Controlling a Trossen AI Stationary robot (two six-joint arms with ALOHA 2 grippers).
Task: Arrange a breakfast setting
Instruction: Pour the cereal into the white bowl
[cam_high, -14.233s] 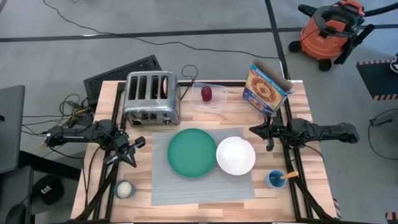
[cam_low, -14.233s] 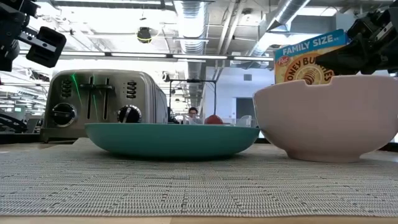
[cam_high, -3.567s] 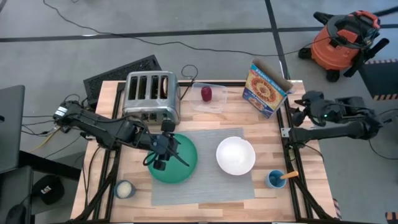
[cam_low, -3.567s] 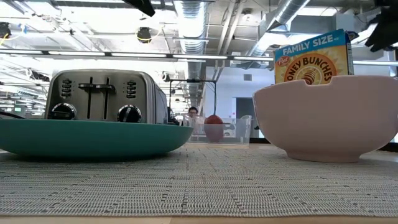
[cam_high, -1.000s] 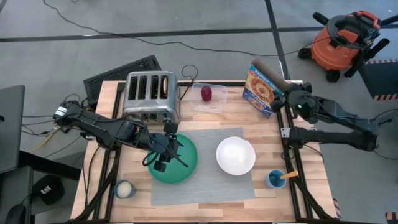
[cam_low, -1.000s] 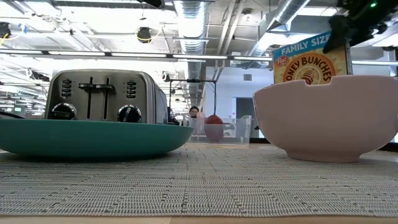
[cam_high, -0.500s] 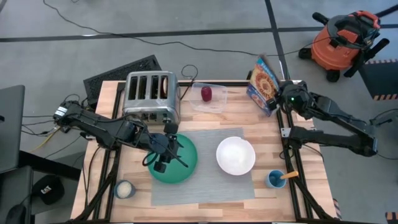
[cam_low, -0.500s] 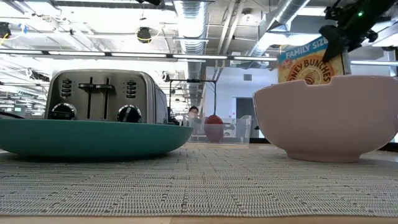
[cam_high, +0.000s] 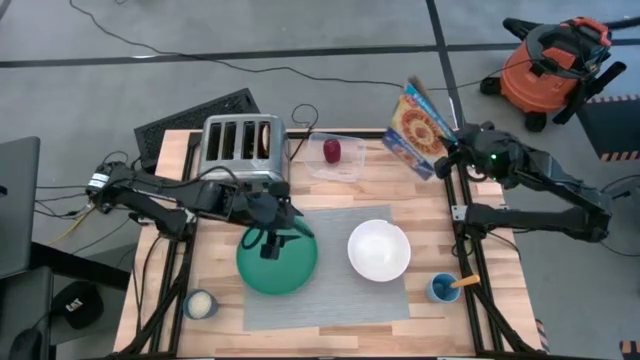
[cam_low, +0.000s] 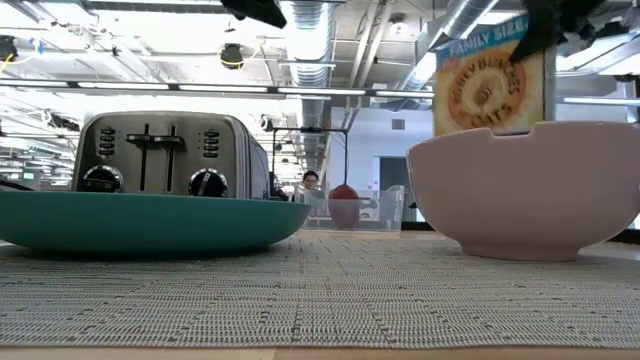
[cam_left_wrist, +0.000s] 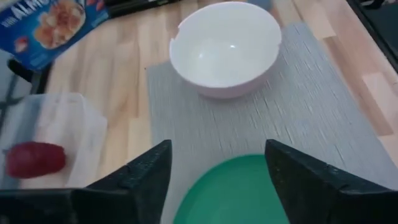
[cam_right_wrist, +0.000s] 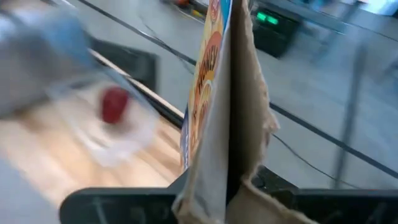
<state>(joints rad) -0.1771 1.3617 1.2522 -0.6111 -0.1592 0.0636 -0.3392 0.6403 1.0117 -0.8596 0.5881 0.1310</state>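
Broadly, the wooden tabletop (cam_high: 215, 270) carried the grey placemat (cam_high: 340, 295), with the chrome toaster (cam_high: 243, 155) standing behind its left end. On the mat the teal-green plate (cam_high: 277, 262) lay toward the left and the white bowl (cam_high: 379, 250) to its right, apart from it. A cereal box (cam_high: 419, 128) was off the wood at the back right corner, tilted, pinched at its open top by the right jaws (cam_right_wrist: 231, 186), which were shut on the cardboard flap. Near the back edge sat the dark-red fruit (cam_high: 331, 151) in a clear container (cam_high: 335, 160). The left jaws (cam_left_wrist: 214, 177) stood open over the plate's back rim, holding nothing. A small blue cup (cam_high: 443, 288) stood at the front right and a small pale cup (cam_high: 200, 304) at the front left.

To do the step well (apparently carrying the box toward the bowl), the right arm would best keep the box's open top uppermost until it was over the bowl, since a grip on a thin flap could tear or slip. Tilting should then be gradual, with the mouth over the bowl's centre.
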